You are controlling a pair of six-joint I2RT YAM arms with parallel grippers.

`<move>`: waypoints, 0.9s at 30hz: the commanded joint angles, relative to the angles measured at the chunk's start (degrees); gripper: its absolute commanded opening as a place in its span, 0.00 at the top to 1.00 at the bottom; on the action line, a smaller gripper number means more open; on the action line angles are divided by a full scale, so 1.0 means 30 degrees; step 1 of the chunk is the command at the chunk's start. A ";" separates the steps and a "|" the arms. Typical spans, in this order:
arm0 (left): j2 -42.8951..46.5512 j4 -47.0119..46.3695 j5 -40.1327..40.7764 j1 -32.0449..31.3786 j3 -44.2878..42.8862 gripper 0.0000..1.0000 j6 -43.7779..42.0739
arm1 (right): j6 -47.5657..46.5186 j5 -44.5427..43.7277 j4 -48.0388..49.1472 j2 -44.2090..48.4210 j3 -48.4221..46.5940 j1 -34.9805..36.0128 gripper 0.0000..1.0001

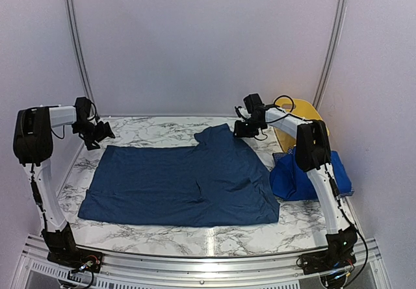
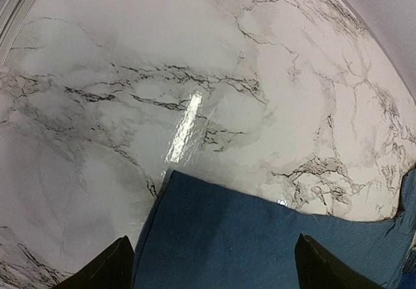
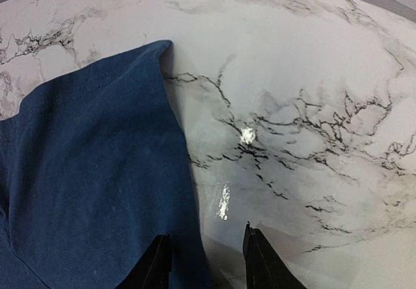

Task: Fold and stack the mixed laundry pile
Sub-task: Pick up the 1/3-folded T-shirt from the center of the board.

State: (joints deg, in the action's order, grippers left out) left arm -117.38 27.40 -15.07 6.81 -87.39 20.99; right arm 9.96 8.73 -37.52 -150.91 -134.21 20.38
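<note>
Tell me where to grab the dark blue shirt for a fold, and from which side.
Grip its far-left corner, coming down from above on the far side. The shirt lies spread flat, so only its edges offer a lip. That corner sits free on the table, just ahead of the open left tool.

a dark blue garment [image 2: 260,243] lies flat on the marble worktop [image 2: 195,55]. one corner of it sits between two black fingers [image 2: 107,268], which stand wide apart. a streak of glare marks the worktop just past that corner.
</note>
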 commanded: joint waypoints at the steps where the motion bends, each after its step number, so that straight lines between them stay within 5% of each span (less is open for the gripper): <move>1: -0.0624 0.0455 -0.0230 0.0074 -0.0626 0.11 -0.0054 | -0.0661 -0.0127 -0.0597 -0.0874 -0.0676 0.0369 0.62; 7: -0.0547 0.0590 0.0473 0.0071 -0.0429 0.15 -0.0546 | -0.1421 -0.1555 -0.1778 -0.1754 -0.1079 0.1006 0.65; 14: -0.0764 0.0908 0.1678 0.0074 -0.0583 0.21 -0.2424 | -0.1568 -0.0905 -0.1720 -0.1785 -0.0785 0.0988 1.00; 20: -0.2375 0.1174 0.0562 0.0074 -0.1837 0.51 -0.3923 | -0.1035 -0.0127 -0.1461 -0.1470 -0.1114 0.0584 1.00; 27: -0.3857 0.1156 0.0207 0.0074 -0.3195 0.61 -0.4266 | -0.0520 0.0355 -0.1301 -0.1456 -0.0989 0.0414 1.00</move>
State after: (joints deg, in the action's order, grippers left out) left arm -126.41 29.10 -13.13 6.81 -94.28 9.98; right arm 6.63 8.12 -37.98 -152.88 -137.03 22.04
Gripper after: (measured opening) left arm 0.412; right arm 0.005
